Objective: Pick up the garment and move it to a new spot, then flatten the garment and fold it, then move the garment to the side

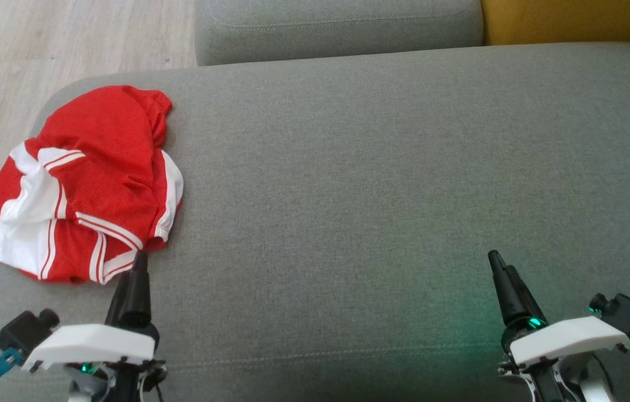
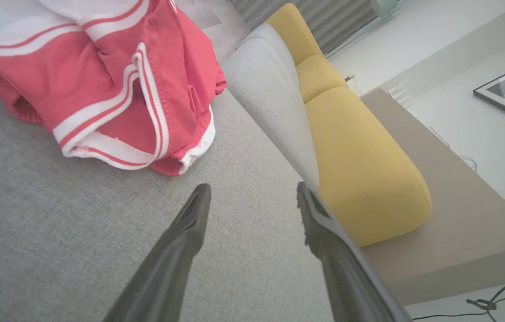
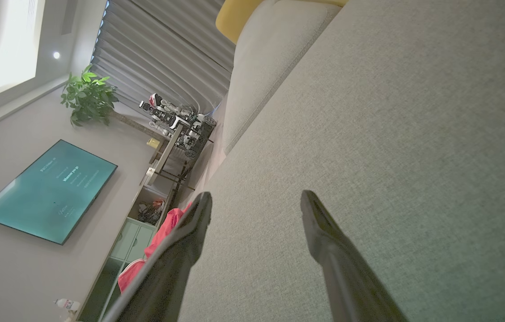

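The garment (image 1: 89,184) is a crumpled pair of red shorts with white stripes, lying at the left end of the grey cushion (image 1: 381,184). My left gripper (image 1: 139,262) hovers just short of its near hem, open, nothing between its fingers. The left wrist view has the garment (image 2: 113,76) ahead and to the left of that open gripper (image 2: 252,192). My right gripper (image 1: 496,259) stands open over bare cushion at the lower right, far from the garment. In the right wrist view, a strip of the garment (image 3: 163,237) peeks past the left finger of the open gripper (image 3: 256,201).
The cushion's rounded left edge drops to a pale wood floor (image 1: 30,50). A grey backrest (image 1: 337,28) and a yellow cushion (image 1: 571,19) lie beyond. The wide grey seat stretches right of the garment. A TV (image 3: 51,190) and shelves stand across the room.
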Controlling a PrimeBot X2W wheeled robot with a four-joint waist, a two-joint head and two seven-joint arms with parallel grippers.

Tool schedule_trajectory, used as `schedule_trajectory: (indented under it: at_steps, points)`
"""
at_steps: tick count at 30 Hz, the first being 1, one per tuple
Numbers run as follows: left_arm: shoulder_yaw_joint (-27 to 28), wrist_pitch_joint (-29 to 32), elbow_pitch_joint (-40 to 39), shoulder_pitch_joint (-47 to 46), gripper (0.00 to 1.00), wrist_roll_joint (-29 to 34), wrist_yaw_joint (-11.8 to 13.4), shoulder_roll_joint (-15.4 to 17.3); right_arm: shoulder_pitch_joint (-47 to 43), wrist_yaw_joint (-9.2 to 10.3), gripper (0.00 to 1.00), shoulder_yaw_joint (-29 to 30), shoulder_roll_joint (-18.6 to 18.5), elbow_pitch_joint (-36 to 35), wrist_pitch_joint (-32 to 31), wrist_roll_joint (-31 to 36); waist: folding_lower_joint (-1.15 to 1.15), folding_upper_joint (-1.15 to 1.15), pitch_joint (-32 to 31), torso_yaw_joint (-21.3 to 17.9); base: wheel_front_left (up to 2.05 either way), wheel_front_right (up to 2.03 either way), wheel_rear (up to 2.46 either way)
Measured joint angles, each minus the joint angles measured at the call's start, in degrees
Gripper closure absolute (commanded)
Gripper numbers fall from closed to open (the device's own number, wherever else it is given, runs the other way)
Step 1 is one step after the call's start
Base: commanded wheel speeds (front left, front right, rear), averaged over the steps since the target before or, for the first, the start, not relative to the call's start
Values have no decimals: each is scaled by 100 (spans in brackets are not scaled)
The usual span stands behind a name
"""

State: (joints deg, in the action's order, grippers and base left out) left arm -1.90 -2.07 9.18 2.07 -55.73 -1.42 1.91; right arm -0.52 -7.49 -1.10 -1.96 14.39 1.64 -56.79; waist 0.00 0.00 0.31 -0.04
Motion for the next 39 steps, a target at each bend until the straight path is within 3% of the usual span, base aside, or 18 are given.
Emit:
schedule_trajectory:
  at_steps: [18, 19, 20, 39]
  points:
    - [-684, -278, -419, -1, 0, 1341, 650, 359, 118, 0, 0, -131, -5, -308, 300, 1237, 0, 0, -33, -29, 0, 0, 0]
    - [-721, -335, -463, 0, 0, 1443, 699, 361, 115, 0, 0, -144, -5, -305, 353, 1447, 0, 0, -46, -35, 0, 0, 0]
    - [-845, -460, -656, 0, 0, 1940, 808, 394, 115, 0, 0, -214, -8, -301, 469, 1898, 0, 0, -68, -55, 0, 0, 0]
    - [-1125, -760, -867, 21, 0, 3334, 903, 482, 116, 0, 0, -400, -12, -480, 772, 3184, 0, 0, -156, -132, 0, 0, 0]
